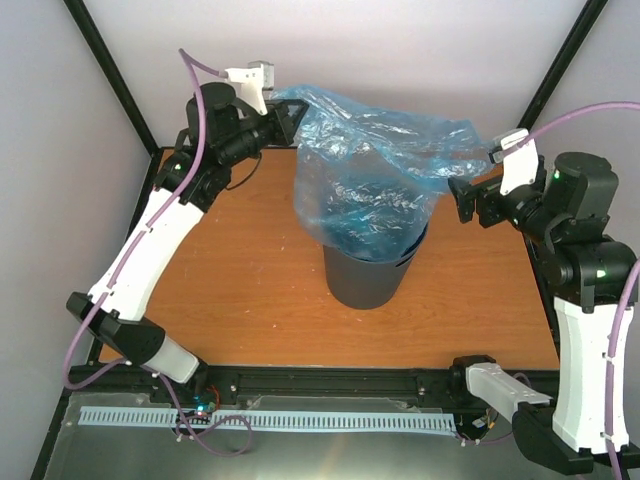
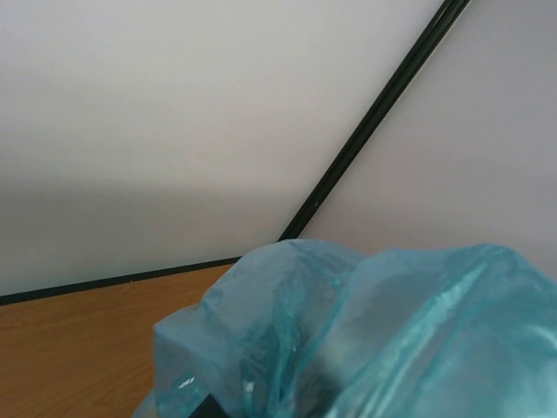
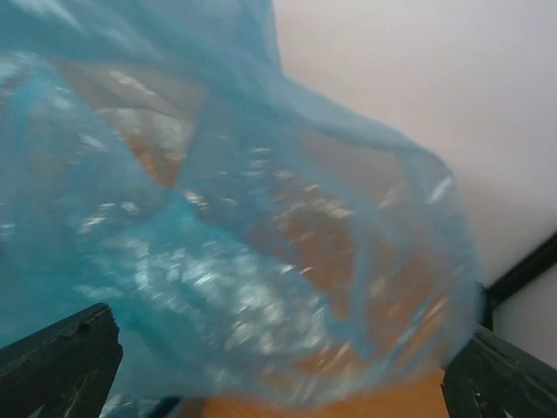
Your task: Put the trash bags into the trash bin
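The dark grey trash bin stands upright at the middle of the wooden table. The light-blue trash bag billows above it, with its lower part hanging into the bin's mouth. My left gripper is shut on the bag's upper left edge and holds it high. In the left wrist view the bag covers the fingers. My right gripper is at the bag's right side, just below its edge. Its fingers are spread wide, with the blurred bag in front of them.
Black frame posts rise at the back left and back right before grey walls. The table's back edge runs just behind the bag. A white slotted rail lies along the near edge between the arm bases.
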You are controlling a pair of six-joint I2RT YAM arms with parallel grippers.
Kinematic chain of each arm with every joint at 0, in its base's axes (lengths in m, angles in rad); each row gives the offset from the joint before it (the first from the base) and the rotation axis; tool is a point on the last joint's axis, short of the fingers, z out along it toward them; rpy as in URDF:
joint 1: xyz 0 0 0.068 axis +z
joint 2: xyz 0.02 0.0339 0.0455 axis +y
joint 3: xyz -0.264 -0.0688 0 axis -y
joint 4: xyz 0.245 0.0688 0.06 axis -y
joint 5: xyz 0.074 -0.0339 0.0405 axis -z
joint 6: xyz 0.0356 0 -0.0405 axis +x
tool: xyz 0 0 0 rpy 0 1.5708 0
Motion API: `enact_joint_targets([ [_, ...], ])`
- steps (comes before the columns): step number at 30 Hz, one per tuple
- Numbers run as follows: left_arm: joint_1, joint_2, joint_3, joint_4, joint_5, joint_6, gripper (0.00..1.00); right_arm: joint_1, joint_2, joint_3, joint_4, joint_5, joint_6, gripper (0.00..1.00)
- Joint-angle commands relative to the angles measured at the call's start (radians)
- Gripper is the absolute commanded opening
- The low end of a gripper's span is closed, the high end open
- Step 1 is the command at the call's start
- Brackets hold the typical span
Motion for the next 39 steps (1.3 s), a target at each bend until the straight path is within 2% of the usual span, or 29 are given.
enact_joint_targets([
  [1,0.008,0.064,0.087,0.023,0.013,0.014,0.01,-0.004,-0.033,0.105,-0.094,-0.214,-0.051,1.0],
  [4,0.012,0.108,0.131,0.023,0.033,0.01,0.01,-0.004,-0.03,0.207,-0.152,-0.279,-0.046,1.0],
  [6,0.015,0.142,0.187,0.012,0.033,0.016,0.01,-0.004,-0.033,0.234,-0.165,-0.235,-0.042,1.0],
  [10,0.047,0.22,0.311,-0.02,0.037,0.01,0.01,-0.004,-0.056,0.111,-0.16,-0.091,-0.057,0.97],
  [14,0.06,0.277,0.381,-0.043,0.065,-0.001,0.01,-0.004,-0.112,-0.061,-0.168,-0.175,-0.109,0.81],
  [16,0.061,0.282,0.375,-0.033,0.072,-0.006,0.01,-0.004,-0.153,-0.139,-0.158,-0.255,-0.16,0.71],
  [20,0.06,0.286,0.353,-0.001,0.079,-0.03,0.01,-0.004,-0.163,-0.234,-0.168,-0.338,-0.264,0.61],
  [26,0.059,0.277,0.317,0.04,0.171,-0.097,0.01,-0.003,-0.127,-0.35,-0.078,-0.444,-0.302,0.55],
  [31,0.033,0.205,0.215,0.083,0.216,-0.086,0.01,0.005,-0.039,-0.356,0.026,-0.511,-0.275,0.5],
  [34,0.012,0.161,0.196,0.065,0.228,-0.063,0.01,0.041,0.017,-0.364,0.096,-0.506,-0.254,0.49],
  [39,-0.004,0.106,0.182,0.024,0.232,-0.039,0.01,0.14,0.109,-0.379,0.153,-0.409,-0.236,0.46],
])
